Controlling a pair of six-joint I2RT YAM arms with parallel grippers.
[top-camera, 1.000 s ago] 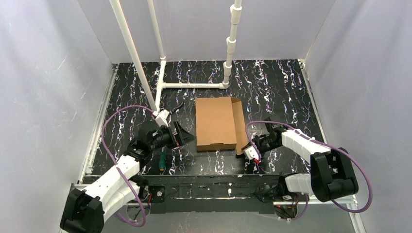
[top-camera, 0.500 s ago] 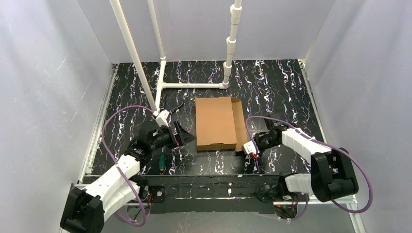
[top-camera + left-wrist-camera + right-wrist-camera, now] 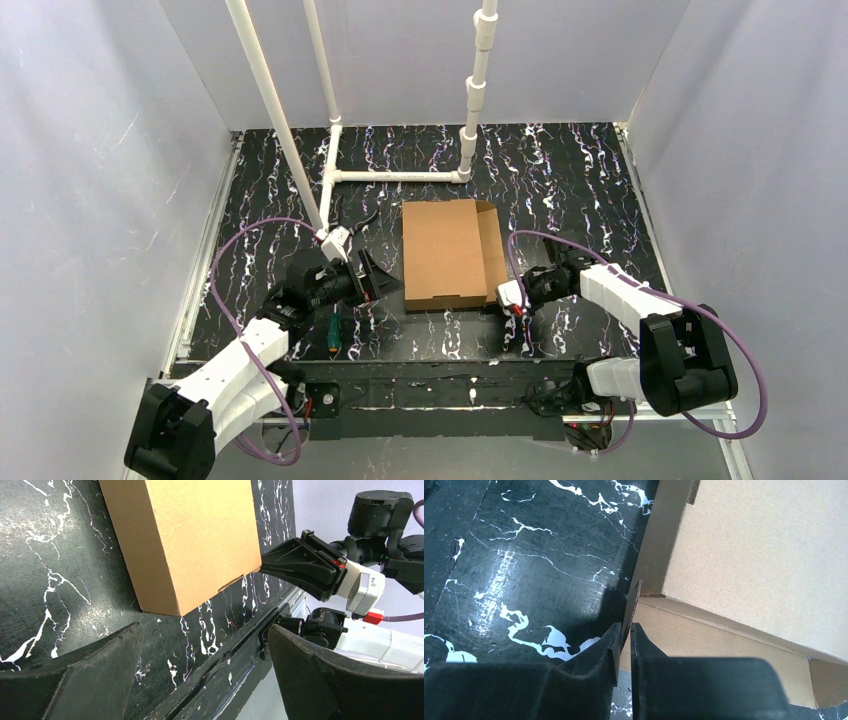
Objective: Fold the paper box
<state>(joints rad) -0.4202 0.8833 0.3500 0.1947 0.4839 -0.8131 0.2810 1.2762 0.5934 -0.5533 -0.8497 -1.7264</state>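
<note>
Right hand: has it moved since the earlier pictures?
Yes: the right hand moved slightly up the view, staying at the unmoved paper box's near right corner.

Bright even light; table (image 3: 489, 600) glare; soft paper box (image 3: 764, 555) shadow.

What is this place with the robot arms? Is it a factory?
Probably a small robot test booth, not a factory. Plain white walls close in a black marbled table, white plastic pipes stand at the back, and two bolted-down robot arms flank a paper box.

env: lab test cell | evid: white panel walls (image 3: 100, 200) – PVC frame (image 3: 400, 176) – blk marbled tbl (image 3: 570, 180)
</note>
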